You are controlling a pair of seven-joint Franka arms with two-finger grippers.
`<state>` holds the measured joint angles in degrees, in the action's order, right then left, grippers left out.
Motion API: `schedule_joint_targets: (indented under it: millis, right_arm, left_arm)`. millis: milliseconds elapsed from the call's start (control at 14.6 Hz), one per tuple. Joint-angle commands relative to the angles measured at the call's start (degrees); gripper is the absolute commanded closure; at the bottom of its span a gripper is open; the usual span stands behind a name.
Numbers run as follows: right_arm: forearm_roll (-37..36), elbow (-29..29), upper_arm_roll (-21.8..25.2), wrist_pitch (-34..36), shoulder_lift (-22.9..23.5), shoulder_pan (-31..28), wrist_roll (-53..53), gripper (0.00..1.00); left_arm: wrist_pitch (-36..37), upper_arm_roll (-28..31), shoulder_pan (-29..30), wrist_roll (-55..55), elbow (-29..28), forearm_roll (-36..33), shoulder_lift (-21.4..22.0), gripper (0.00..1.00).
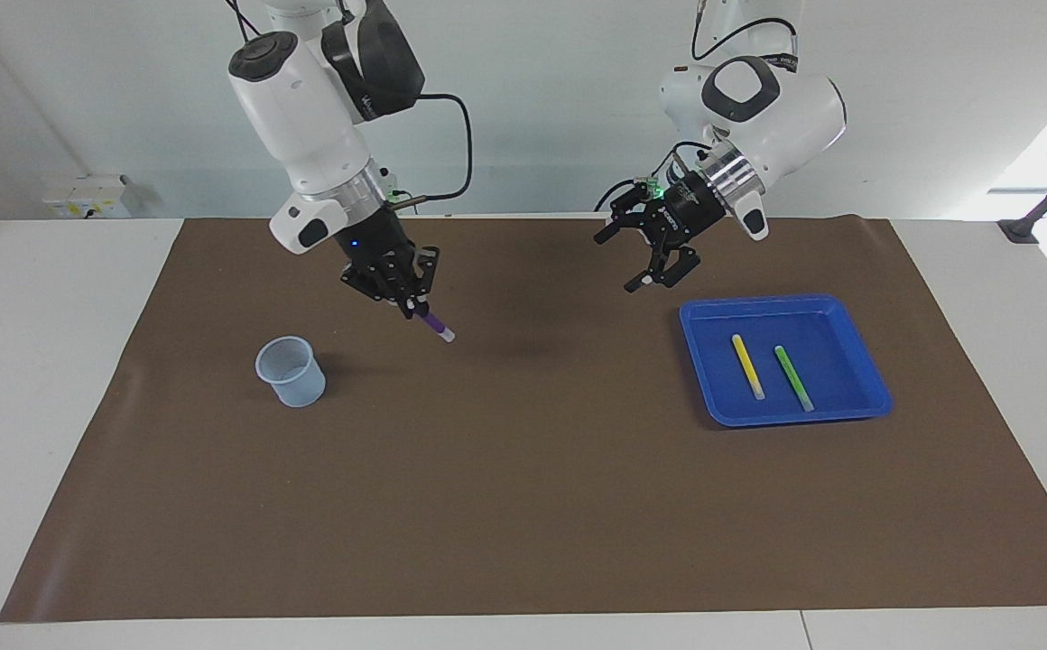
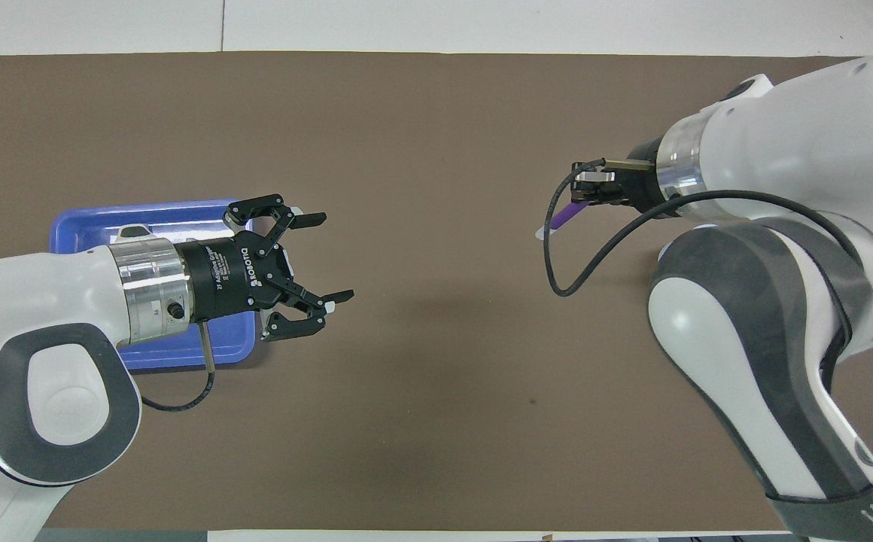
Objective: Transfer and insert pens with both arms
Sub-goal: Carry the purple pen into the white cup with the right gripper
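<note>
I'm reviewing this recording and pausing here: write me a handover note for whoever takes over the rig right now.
Right gripper: shut on the purple pen, in the air over the mat, beside the cup, pale end pointing down.
Left gripper: open, empty, in the air near the blue tray.
Yellow pen and green pen lie side by side in the tray, apart.
Done: the purple pen is in the right gripper.
Left: drop the purple pen into the cup, which looks empty, then pick, transfer and insert the yellow and green ones.
</note>
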<state>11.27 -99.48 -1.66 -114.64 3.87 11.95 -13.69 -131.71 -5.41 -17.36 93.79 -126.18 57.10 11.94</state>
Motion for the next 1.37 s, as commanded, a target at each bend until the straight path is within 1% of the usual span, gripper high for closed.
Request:
schedule_joint_targets:
  millis: [0,137,206,343,411,548,685,754,891,960,1097,1234,1302]
  right_arm:
    - [-5.19,-4.05,-0.72,-0.23,-2.72,-4.99,7.6,1.0]
    - [-8.53,-5.46,-0.72,-0.41,-3.34,-7.8,11.74,1.0]
    - [-9.85,-5.81,-0.72,-0.23,-3.43,-9.04,13.33,1.0]
    - [-11.79,-8.26,-0.72,-0.67,-5.0,-11.5,16.75,1.0]
    - [-12.06,-10.02,-0.72,-1.19,-6.14,-12.55,18.25,1.0]
    - [-12.06,-13.71,-0.72,-3.99,-7.64,-14.84,21.5,1.0]
    - [-12.06,-19.58,-0.72,-10.83,-9.57,-16.86,25.28,1.0]
    - [-12.06,-21.79,-0.72,-13.13,-10.28,-17.05,25.73,1.0]
    - [-12.06,-23.91,-0.72,-15.08,-10.72,-17.05,25.73,1.0]
    - [-12.06,-24.62,-0.63,-15.87,-10.72,-17.05,25.74,1.0]
    - [-11.97,-26.55,-0.54,-18.41,-10.64,-17.22,25.56,1.0]
    - [-11.97,-28.05,-0.54,-20.7,-10.2,-17.66,25.47,1.0]
    - [-11.97,-28.23,-0.54,-21.32,-9.85,-17.75,25.47,1.0]
  left_arm:
    - [7.05,0.05,2.67,-3.34,-0.91,-8.47,1.42,0.0]
    - [9.45,0.14,6.62,-5.46,-0.29,-11.64,1.16,0.0]
    - [9.28,0.14,7.94,-5.37,-0.2,-14.97,0.98,0.0]
    - [13.29,0.05,10.32,-6.68,-0.2,-26.72,1.15,0.0]
    - [15.15,0.14,10.85,-10.26,-0.38,-29.74,1.33,0.0]
    - [15.43,0.14,14.0,-17.56,-1.17,-29.85,1.07,0.0]
    - [15.43,0.14,17.43,-26.77,-1.61,-30.38,-0.51,0.0]
    - [15.43,0.14,19.19,-31.43,-1.7,-30.47,-1.21,0.0]
    - [15.17,0.23,22.09,-43.19,-1.96,-30.73,-3.14,0.0]
    - [14.65,0.23,23.5,-49.35,-1.96,-32.13,-4.37,0.0]
    - [13.16,0.23,24.12,-60.51,-1.87,-36.95,-6.92,0.0]
    - [11.31,0.23,25.09,-69.23,-1.61,-39.16,-9.82,0.0]
    - [9.21,0.23,25.18,-73.45,-1.61,-41.78,-11.23,0.0]
